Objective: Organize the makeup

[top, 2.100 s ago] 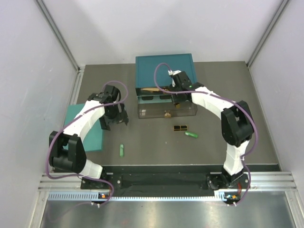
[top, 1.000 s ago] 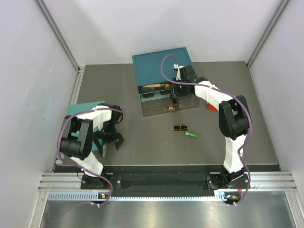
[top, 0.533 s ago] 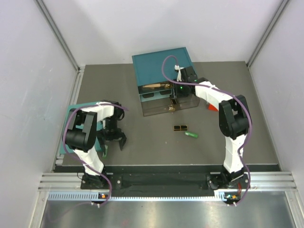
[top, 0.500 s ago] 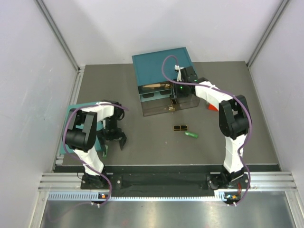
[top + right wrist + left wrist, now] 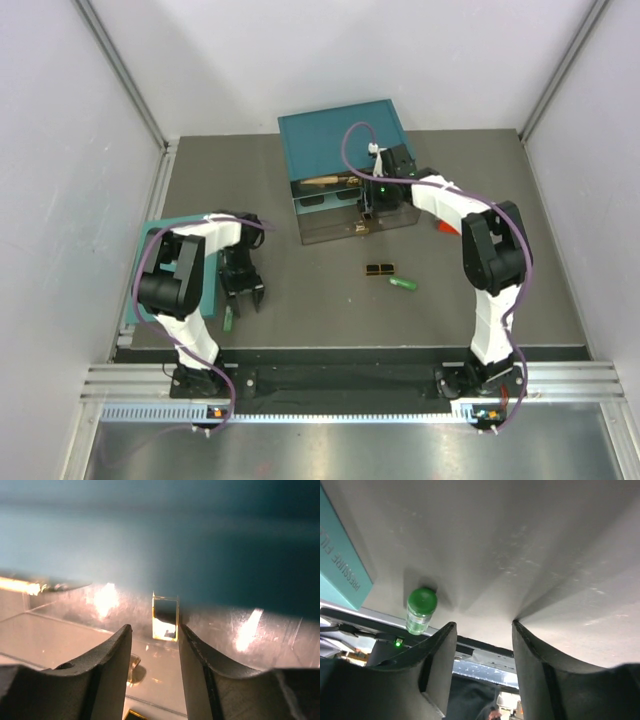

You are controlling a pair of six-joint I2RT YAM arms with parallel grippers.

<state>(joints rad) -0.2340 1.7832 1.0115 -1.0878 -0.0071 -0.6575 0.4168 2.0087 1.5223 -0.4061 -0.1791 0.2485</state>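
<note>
Green stick (image 5: 421,610) lies near the near-left corner, my left gripper (image 5: 483,625) spread and empty just beside it. Mid-worktop I see a second green stick (image 5: 403,284) and a black-and-gold case (image 5: 379,269). Towards the far edge, my right gripper (image 5: 155,628) hangs spread at the clear organizer (image 5: 330,232).

A dark grey tabletop (image 5: 320,305) sits boxed in by plain white walls (image 5: 320,60) with aluminium corner posts (image 5: 122,70).

Two green sticks (image 5: 403,284), one near left, one right. One black-and-gold flat case (image 5: 379,269) out on the counter (image 5: 320,310). One small red cube (image 5: 447,226), one flat teal panel (image 5: 205,280), one teal-topped clear drawer box (image 5: 340,130).
</note>
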